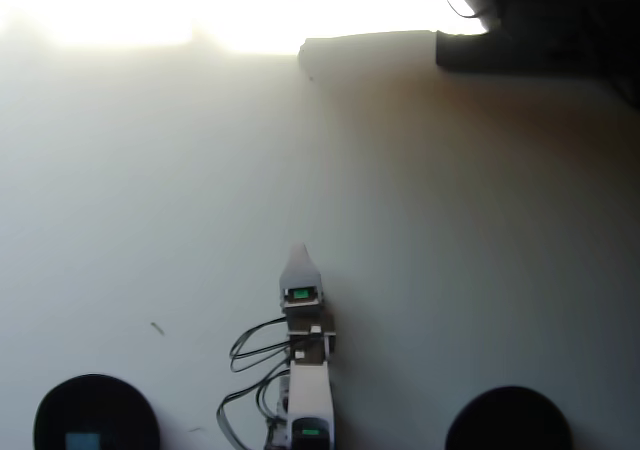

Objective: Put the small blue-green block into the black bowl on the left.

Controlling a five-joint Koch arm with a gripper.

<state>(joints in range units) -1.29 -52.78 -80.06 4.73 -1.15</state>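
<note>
Block – small blue-green block (83, 441) sits inside the black bowl (60, 402) at roughly 7 o'clock in the overhead view, cut off by the bottom edge. Second black bowl (508, 418) is at 5 o'clock, well apart. Gripper (298, 257) sits just below frame centre, tip pointing toward 12 o'clock, over bare white table (450, 230) – only one pale tip shows, so jaw state can't be told. Black cables (250, 342) loop off the arm toward 9 o'clock.
</note>
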